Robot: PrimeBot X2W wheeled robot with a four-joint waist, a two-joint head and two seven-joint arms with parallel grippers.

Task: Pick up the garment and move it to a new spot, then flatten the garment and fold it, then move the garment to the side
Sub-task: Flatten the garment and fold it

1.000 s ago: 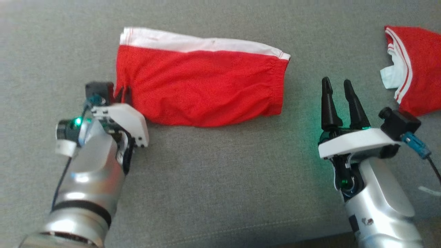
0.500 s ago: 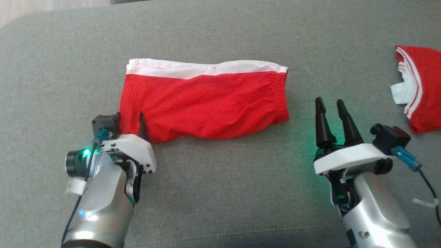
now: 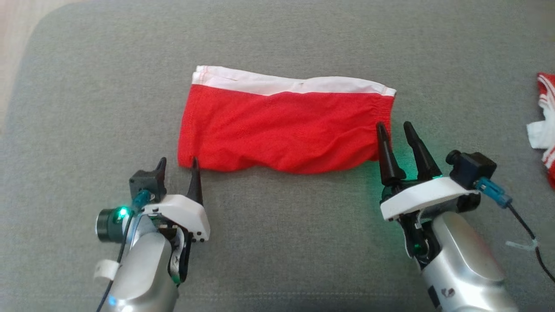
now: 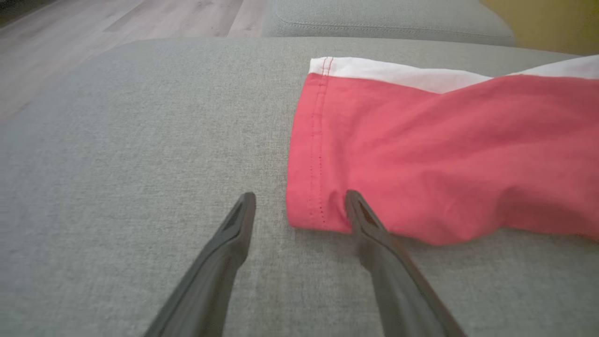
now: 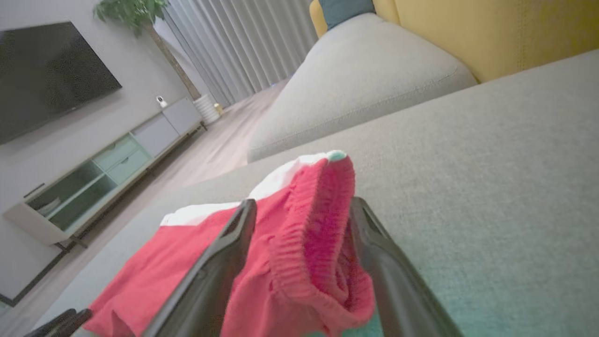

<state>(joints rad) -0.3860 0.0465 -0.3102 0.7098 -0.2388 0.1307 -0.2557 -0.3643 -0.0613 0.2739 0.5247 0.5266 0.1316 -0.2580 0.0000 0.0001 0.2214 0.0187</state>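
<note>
The garment (image 3: 282, 125) lies folded into a long red band on the grey sofa seat (image 3: 277, 242), with a white strip along its far edge. My left gripper (image 3: 177, 161) stands open at its near left corner. In the left wrist view, that stitched corner of the garment (image 4: 444, 150) lies in front of the open left gripper (image 4: 300, 196), and the right finger overlaps the hem. My right gripper (image 3: 394, 125) is open at the garment's right end. In the right wrist view, the ribbed red waistband (image 5: 318, 234) stands between the fingers of the right gripper (image 5: 303, 202).
A second red and white garment (image 3: 547, 130) lies at the right edge of the seat. Wooden floor (image 3: 17, 26) shows past the seat's rounded left corner. Another grey cushion (image 5: 365, 79) and a yellow backrest (image 5: 505, 32) stand behind.
My left gripper has opened, let go of the garment's near left corner and drawn back a little. The right gripper now stands at the garment's right end. The head camera has shifted.
</note>
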